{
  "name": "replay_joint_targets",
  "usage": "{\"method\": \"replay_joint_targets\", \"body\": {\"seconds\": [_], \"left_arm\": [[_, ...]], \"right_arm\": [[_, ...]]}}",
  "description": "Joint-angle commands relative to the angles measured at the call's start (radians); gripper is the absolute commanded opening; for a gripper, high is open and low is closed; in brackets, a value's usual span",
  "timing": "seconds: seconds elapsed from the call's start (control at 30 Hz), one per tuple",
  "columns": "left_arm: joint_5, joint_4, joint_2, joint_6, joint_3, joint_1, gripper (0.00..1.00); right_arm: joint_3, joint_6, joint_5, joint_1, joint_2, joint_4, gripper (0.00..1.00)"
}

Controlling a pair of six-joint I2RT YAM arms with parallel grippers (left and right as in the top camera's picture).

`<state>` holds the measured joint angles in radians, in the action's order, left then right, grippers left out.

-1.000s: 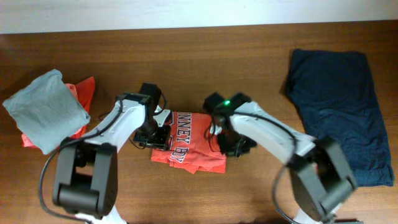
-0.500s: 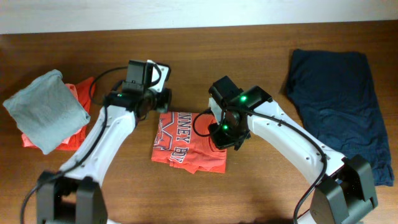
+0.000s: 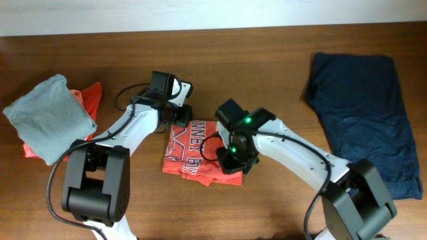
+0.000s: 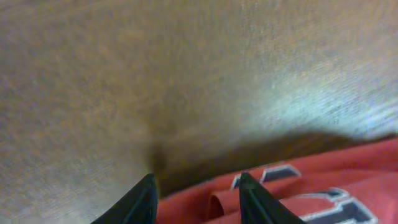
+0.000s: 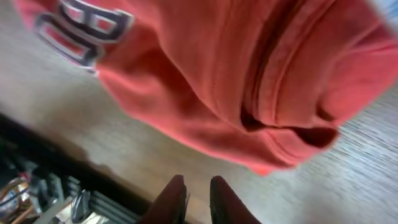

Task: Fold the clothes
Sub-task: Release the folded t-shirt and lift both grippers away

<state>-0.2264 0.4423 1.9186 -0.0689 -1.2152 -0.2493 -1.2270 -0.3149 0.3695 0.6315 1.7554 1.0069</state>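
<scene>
We find the red-orange T-shirt lying as a compact lettered bundle near the middle of the surface, toward its front edge. We judge the folding of this piece to be nearly done, with only squaring up left. The left claw hangs at the shirt's far left corner, its fingers apart with a ridge of hem between them and nothing pinched. The right claw sits at the bundle's right side, its fingers almost together and empty. Next, we think, the bundle needs a clean hold on its layers without dragging them apart. The navy garment lies spread along the right edge, unfolded. Bare wood runs along the back edge, while the grey shirt and the orange-red shirt crowd the left edge.
</scene>
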Motion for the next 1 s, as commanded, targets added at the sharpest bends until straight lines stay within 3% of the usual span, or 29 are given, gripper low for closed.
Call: {"method": "replay_joint_targets", "body": {"seconds": [0.0, 0.2, 0.47, 0.67, 0.97], "left_arm": [[-0.02, 0.051, 0.039, -0.055, -0.001, 0.003, 0.43], [-0.013, 0.186, 0.057, -0.054, -0.001, 0.003, 0.43], [-0.002, 0.429, 0.057, -0.053, -0.001, 0.003, 0.42], [0.048, 0.583, 0.057, -0.049, -0.001, 0.003, 0.23], [0.042, 0.632, 0.056, 0.055, 0.0, 0.003, 0.13]], "right_arm": [[0.074, -0.016, 0.012, 0.003, 0.008, -0.048, 0.24], [0.18, -0.016, 0.012, 0.002, 0.008, -0.14, 0.3], [0.202, -0.017, -0.071, 0.001, 0.021, -0.156, 0.31], [0.202, -0.016, -0.272, -0.053, 0.021, -0.177, 0.31], [0.199, 0.13, -0.329, -0.226, 0.021, -0.298, 0.35]]}}
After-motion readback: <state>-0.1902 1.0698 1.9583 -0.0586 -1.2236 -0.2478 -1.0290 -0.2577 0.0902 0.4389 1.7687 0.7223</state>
